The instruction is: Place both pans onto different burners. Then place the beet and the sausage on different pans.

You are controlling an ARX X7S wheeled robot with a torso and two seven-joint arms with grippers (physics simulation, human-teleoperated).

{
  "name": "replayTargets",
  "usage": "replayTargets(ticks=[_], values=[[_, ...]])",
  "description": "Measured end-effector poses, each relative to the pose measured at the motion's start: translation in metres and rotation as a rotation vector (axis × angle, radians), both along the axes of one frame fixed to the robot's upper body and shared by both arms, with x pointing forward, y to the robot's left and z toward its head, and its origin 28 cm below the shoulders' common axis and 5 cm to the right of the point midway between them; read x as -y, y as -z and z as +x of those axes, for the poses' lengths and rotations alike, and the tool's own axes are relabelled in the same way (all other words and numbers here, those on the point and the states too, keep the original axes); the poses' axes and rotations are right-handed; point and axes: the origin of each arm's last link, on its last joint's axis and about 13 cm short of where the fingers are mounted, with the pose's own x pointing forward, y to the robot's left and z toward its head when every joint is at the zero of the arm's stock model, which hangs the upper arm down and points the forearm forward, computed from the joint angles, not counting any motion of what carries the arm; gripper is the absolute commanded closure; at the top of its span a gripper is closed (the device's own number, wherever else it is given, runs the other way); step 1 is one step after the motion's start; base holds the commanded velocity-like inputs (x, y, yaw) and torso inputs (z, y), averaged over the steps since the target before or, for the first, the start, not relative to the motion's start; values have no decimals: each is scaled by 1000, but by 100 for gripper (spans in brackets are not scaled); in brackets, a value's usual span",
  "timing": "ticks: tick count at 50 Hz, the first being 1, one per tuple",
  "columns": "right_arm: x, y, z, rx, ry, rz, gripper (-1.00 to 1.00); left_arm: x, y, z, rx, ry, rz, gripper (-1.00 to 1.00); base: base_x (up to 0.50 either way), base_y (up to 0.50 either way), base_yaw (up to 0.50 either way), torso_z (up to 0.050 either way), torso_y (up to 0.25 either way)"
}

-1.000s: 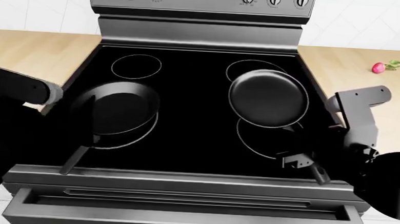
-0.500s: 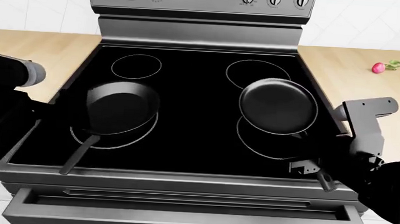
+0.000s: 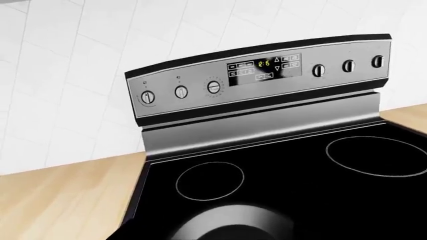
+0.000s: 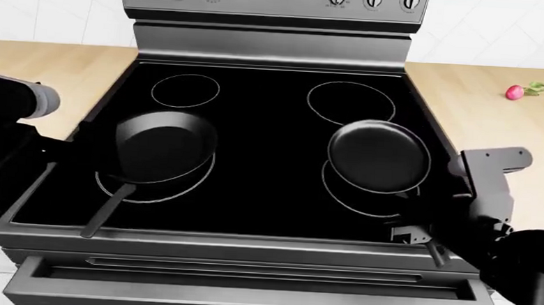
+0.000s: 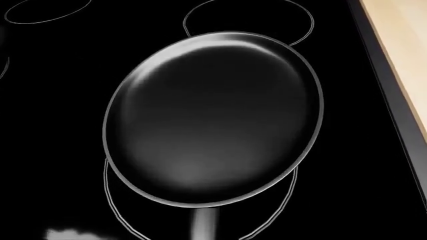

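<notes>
Nearest you, your right gripper (image 4: 415, 235) was clenched on the handle of the smaller pan (image 4: 380, 157), low by the front edge of the cooktop (image 4: 265, 117); over the last second you had drawn that pan from the back right burner (image 4: 351, 101) toward you, so it now overlapped the far part of the front right burner (image 4: 368, 192), whose near arc still showed bare; it seemed not yet centred, and whether it rested on the glass I could not tell. Its long axis ran handle toward you, bowl away, leaning slightly to the right at the handle end. On your left, the larger pan (image 4: 165, 145) had stayed on the front left burner (image 4: 154, 178), handle pointing toward you and a little left; your left gripper was at the left edge of the head view, the arm drawn back. Far right on the counter (image 4: 497, 115) lay the beet (image 4: 515, 92), leaves pointing right; no sausage could be made out.
</notes>
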Motion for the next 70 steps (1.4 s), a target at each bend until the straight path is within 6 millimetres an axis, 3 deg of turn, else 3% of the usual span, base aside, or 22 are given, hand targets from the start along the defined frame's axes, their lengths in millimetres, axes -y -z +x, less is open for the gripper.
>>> replayTargets(ticks=[48,49,70], values=[[2,22,8,-36,17,37,100,0,4,2,-9,-14,6,-100,0,0,1,0,2],[2,22,9,-36,16,37,-100,0,4,3,-10,-14,6,-100,0,0,3,0,10],[6,9,9,15,35,16,-100,3,2,3,-10,-12,7,-100,0,0,0,0,0]])
